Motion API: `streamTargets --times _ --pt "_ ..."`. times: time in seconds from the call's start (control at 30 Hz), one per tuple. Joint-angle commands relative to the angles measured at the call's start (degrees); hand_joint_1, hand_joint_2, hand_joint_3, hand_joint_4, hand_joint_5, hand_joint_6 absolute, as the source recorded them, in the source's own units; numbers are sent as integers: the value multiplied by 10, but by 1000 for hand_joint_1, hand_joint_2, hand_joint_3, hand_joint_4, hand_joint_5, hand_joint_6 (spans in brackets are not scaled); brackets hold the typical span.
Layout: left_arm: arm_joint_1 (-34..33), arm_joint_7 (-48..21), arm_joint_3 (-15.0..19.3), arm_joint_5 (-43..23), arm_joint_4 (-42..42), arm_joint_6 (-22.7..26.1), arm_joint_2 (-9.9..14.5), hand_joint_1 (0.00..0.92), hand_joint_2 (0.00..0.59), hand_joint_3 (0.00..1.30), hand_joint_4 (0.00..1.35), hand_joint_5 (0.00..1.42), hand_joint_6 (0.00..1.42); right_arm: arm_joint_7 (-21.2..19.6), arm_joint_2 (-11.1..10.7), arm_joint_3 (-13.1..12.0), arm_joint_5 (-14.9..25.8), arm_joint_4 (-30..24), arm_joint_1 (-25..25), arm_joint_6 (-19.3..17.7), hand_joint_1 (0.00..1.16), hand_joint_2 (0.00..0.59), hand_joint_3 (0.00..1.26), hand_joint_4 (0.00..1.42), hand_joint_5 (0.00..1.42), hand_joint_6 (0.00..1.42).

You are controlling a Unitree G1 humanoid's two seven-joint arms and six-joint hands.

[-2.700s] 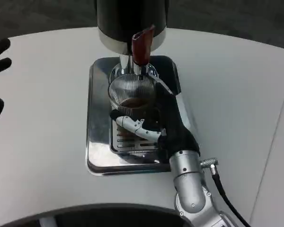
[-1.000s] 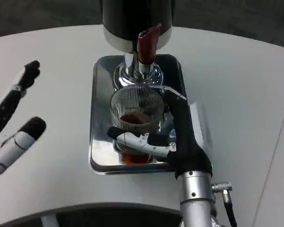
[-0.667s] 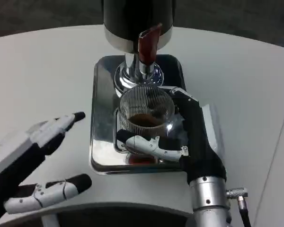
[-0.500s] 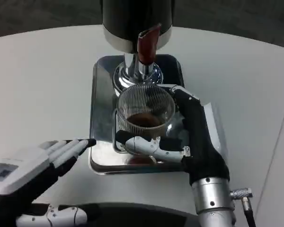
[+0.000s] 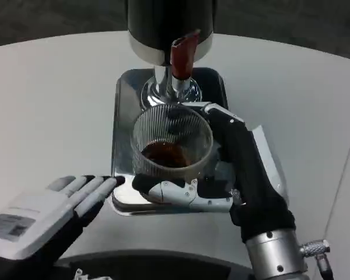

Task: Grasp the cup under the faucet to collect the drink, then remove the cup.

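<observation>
**Cup held over drip tray, drink inside**

Your right hand point(image 5: 221, 175) grips the ribbed glass cup point(image 5: 172, 146), fingers wrapped round its near and far sides. The cup holds dark liquid and sits over the metal drip tray point(image 5: 123, 111), just in front of the red-handled faucet point(image 5: 181, 55). Your left hand point(image 5: 52, 213) hovers open, fingers extended, by the tray's near-left corner.

A white round worktop point(image 5: 52, 99) fills the scene, evenly lit. Beyond its far edge lies dark grey floor point(image 5: 58, 17), also showing at far right.
</observation>
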Motion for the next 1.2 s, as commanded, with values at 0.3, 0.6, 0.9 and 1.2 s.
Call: streamTargets --times 0.3,0.6,0.9,1.2 --pt "48 82 17 53 -8 -4 -45 0 16 0 0 0 0 48 4 45 -18 -97 64 24 1098 58 711 965 967 1308" --pt "37 70 -3 60 -13 8 -46 0 13 0 0 0 0 51 5 66 -48 -139 97 36 1098 58 711 965 967 1296" --pt "41 68 -19 61 -22 9 -45 0 10 0 0 0 0 64 -8 80 -66 -175 115 45 1098 58 711 965 967 1293" --pt "51 74 -22 59 -34 4 -52 0 8 0 0 0 0 69 -11 93 -73 -194 127 54 1095 65 711 965 967 1292"
